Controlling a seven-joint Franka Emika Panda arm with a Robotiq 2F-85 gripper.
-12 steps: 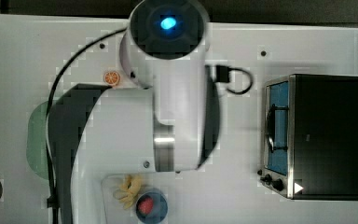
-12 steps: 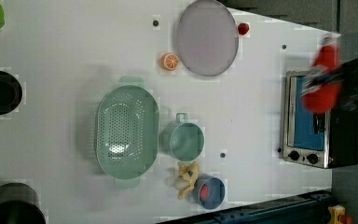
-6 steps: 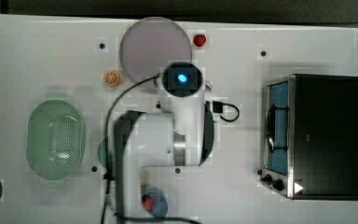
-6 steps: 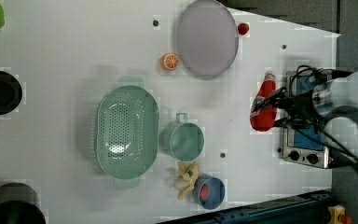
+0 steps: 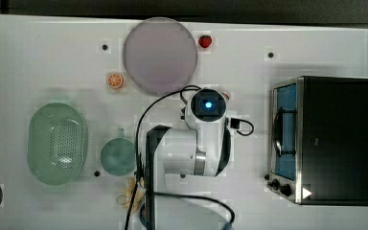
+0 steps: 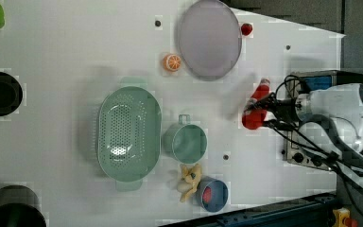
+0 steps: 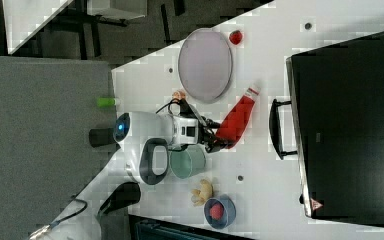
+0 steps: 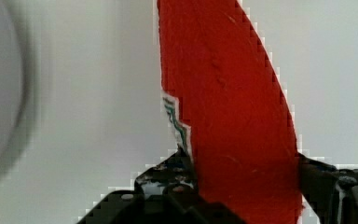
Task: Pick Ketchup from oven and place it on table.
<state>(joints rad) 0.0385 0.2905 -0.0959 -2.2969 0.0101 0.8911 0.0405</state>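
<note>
In the left view, going from its left to its right: a green basket point(image 6: 129, 133) lies on the white table point(image 6: 66, 56), then a green cup point(image 6: 186, 141), then a round grey plate point(image 6: 210, 39). Next comes the red ketchup point(image 6: 256, 109), out over the table just beside the oven point(image 6: 312, 118). The gripper point(image 6: 264, 113) is squeezed onto the ketchup near its fat end, one finger on each side

Camera set-up as I see it. Top view: straight down on the table point(image 5: 38, 62). Left view and right view: high, angled, from opposite sides; both share the purple plate point(image 6: 210, 38) and the oven point(image 7: 350, 125). Wrist view: close behind the ketchup point(image 8: 228, 116).
</note>
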